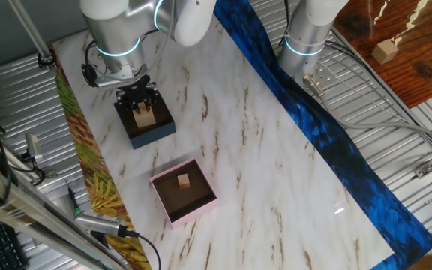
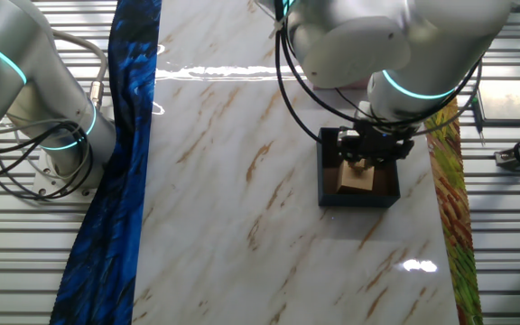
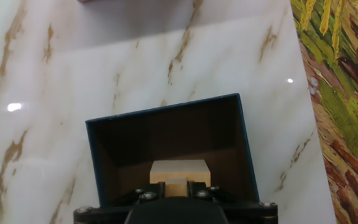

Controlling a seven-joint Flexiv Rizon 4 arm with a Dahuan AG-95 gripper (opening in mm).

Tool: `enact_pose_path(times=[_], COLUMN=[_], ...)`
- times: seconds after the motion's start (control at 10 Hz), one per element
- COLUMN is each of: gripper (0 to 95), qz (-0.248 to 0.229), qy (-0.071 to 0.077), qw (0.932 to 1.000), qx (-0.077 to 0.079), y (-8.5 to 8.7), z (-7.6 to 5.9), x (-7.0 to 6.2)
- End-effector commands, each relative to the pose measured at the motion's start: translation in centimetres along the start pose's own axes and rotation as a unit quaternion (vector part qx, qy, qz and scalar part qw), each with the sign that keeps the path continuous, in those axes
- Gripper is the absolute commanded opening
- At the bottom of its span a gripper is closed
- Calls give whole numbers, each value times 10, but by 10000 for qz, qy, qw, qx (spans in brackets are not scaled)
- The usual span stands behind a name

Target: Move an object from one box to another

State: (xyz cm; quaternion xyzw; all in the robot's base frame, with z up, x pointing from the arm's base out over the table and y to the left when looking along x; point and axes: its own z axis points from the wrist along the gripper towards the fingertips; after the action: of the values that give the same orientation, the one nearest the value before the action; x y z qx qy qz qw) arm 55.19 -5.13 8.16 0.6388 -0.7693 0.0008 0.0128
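The gripper (image 1: pixel 142 107) is lowered into the navy-blue box (image 1: pixel 158 133), upper left of frame, its fingers straddling the wooden block (image 1: pixel 144 115); whether they grip it cannot be told. Risk: an off-centre grip could tilt the block or drag the box during lift toward the pink box (image 1: pixel 201 207).

No text, label, brand, number or sign can be read in any of the three views. The navy-blue box (image 1: pixel 145 124), the pink box (image 1: pixel 184 191), the wooden blocks and the marbled desk (image 1: pixel 261 150) carry no lettering, and the robot arm's housing shows only glowing rings, no markings.
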Motion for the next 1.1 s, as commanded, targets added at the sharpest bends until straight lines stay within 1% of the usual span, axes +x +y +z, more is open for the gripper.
enact_pose_path(times=[0.1,0.3,0.4,0.5,0.6,0.7,0.9,1.0,1.1], gripper=[0,0,0,0,0,0,0,0,0], qz=[5,60,103,112,126,124,298,586,739], qy=[33,36,65,117,119,153,163,174,162], qw=[10000,10000,9999,9999,9998,9998,9994,9981,9971], qx=[-22,-61,-61,-50,-52,-50,-61,-50,-53], y=[3,7,11,15,17,17,17,17,17], z=[-16,-42,-56,-68,-74,-75,-75,-75,-75], x=[0,-2,-4,-6,-8,-9,-9,-9,-9])
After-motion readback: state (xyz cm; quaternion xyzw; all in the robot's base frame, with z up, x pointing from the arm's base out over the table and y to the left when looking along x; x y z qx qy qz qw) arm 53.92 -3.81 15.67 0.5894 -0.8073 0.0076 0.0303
